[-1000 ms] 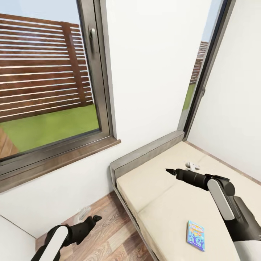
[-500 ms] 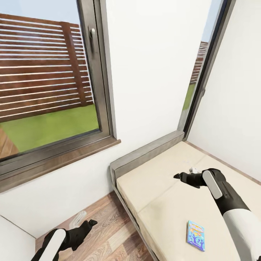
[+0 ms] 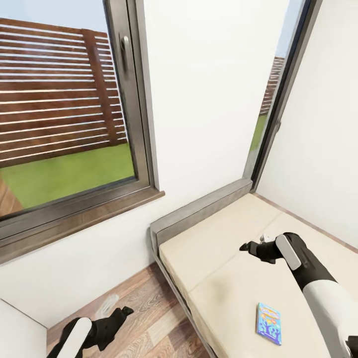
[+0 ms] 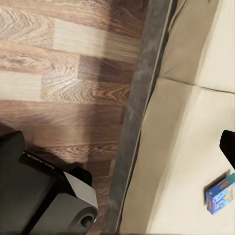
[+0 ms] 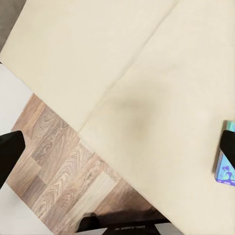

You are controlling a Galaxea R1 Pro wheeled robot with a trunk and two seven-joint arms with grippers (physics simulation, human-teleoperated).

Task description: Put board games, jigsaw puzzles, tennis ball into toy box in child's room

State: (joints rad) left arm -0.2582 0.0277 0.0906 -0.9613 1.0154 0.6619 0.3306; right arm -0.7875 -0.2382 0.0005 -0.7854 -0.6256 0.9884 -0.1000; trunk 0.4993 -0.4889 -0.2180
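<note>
Low at the left of the head view, the left gripper (image 3: 119,315) hangs over the wood plank floor (image 3: 149,308) beside the white wall, its dark fingers set wide apart. Above it a large window (image 3: 64,124) with a dark grey frame looks out on green grass and a brown slatted fence. Toward the middle, the bed (image 3: 223,268) with its grey frame and cream mattress runs into the corner, where a second narrow window (image 3: 271,99) stands. Over the mattress the right gripper (image 3: 247,246) hovers, holding nothing; the right wrist view shows its two dark fingertips (image 5: 10,152) set wide apart. Near the right, the blue board game (image 3: 268,323) lies flat on the mattress by its near edge, well apart from that gripper, and it shows in the left wrist view (image 4: 220,193) too.
</note>
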